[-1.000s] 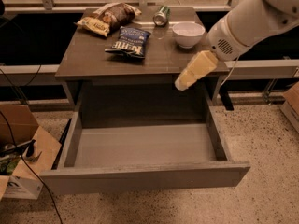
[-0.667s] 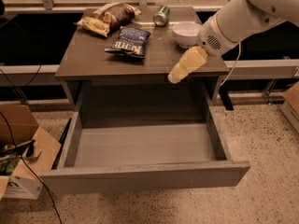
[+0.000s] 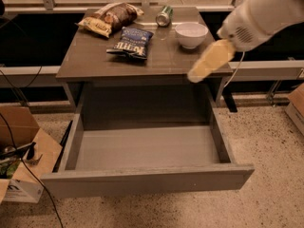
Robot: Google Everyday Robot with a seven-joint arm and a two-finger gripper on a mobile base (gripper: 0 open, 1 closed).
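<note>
My gripper (image 3: 208, 61), pale yellow at the end of a white arm (image 3: 259, 15), hangs over the right front edge of the grey table (image 3: 95, 63). It holds nothing that I can see. Nearest to it is a white bowl (image 3: 191, 34), just behind and to its left on the table top. A blue chip bag (image 3: 130, 42) lies mid-table, a green can (image 3: 164, 15) lies on its side at the back, and brown snack bags (image 3: 110, 18) sit at the back left. Below the table top, the drawer (image 3: 147, 180) stands pulled out and empty.
An open cardboard box (image 3: 23, 172) with clutter stands on the floor at the left, with a black cable (image 3: 33, 182) running past it. Another box's edge (image 3: 297, 106) shows at the right. A rail and dark glass run behind the table.
The gripper first swung left along the table's front edge, then drew back to the right and slightly up. Nothing on the table or in the drawer has moved.
</note>
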